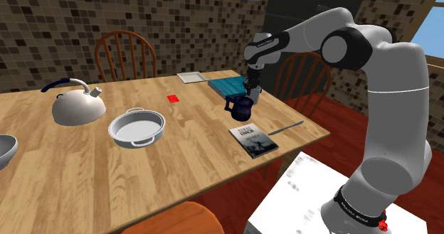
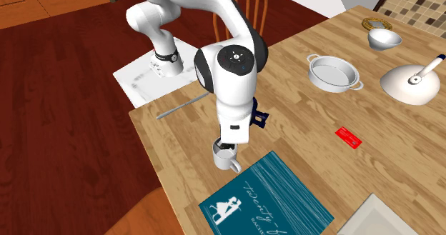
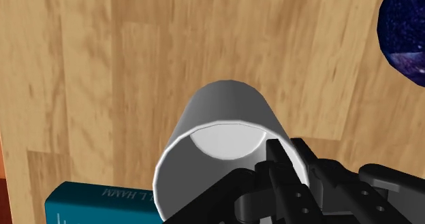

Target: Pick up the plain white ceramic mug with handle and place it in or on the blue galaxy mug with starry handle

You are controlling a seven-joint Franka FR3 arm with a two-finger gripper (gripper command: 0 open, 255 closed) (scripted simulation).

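Half the job looks done: the gripper [image 3: 279,163] clamps the white mug [image 3: 216,131] by its rim, just beside the teal book [image 3: 95,199]; carrying it onto the nearby blue galaxy mug [image 3: 406,32] remains.

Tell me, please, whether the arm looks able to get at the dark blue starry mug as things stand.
Probably yes. The gripper, jaws clasping the plain white mug by its rim, is close to the dark blue starry mug, with only bare wooden table between them.
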